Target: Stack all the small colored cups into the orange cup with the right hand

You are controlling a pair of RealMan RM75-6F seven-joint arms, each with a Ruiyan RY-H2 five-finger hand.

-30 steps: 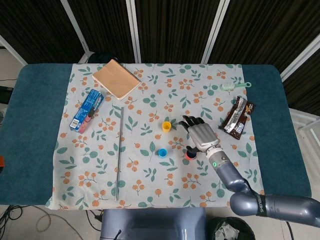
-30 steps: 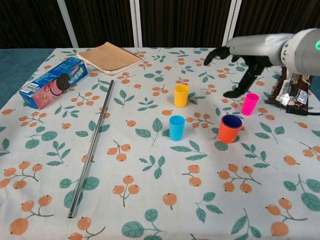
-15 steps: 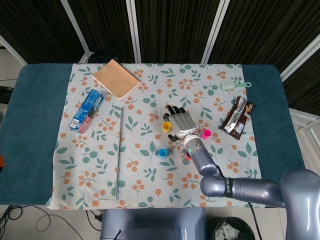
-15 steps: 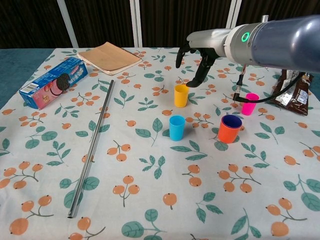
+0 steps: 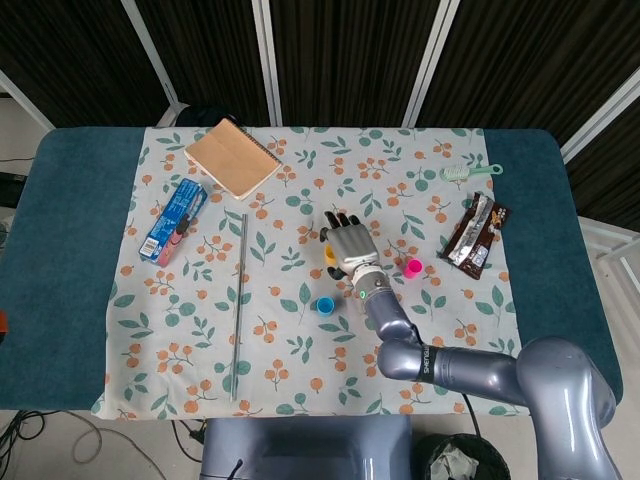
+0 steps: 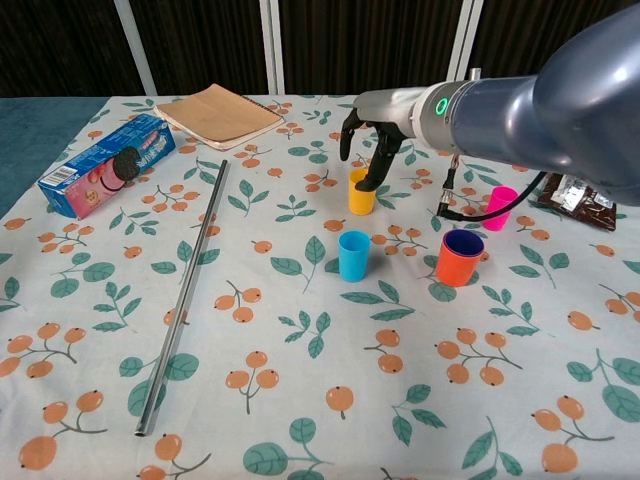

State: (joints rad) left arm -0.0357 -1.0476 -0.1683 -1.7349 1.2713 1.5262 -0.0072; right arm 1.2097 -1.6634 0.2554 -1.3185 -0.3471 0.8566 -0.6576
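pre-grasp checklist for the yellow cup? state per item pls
1. Right hand over the yellow cup, fingers apart: ok.
2. Grip closed on the yellow cup: not ok, no closed grip shows yet.
3. Yellow cup upright: ok.
4. Orange cup upright, with a dark blue cup nested inside: ok.
5. Blue cup and pink cup standing apart from the yellow one: ok.
6. Left hand position: cannot tell, not in either view.

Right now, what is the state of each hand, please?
Left hand: not in view.
Right hand: open, fingers around the small yellow plastic cup, not yet gripping.
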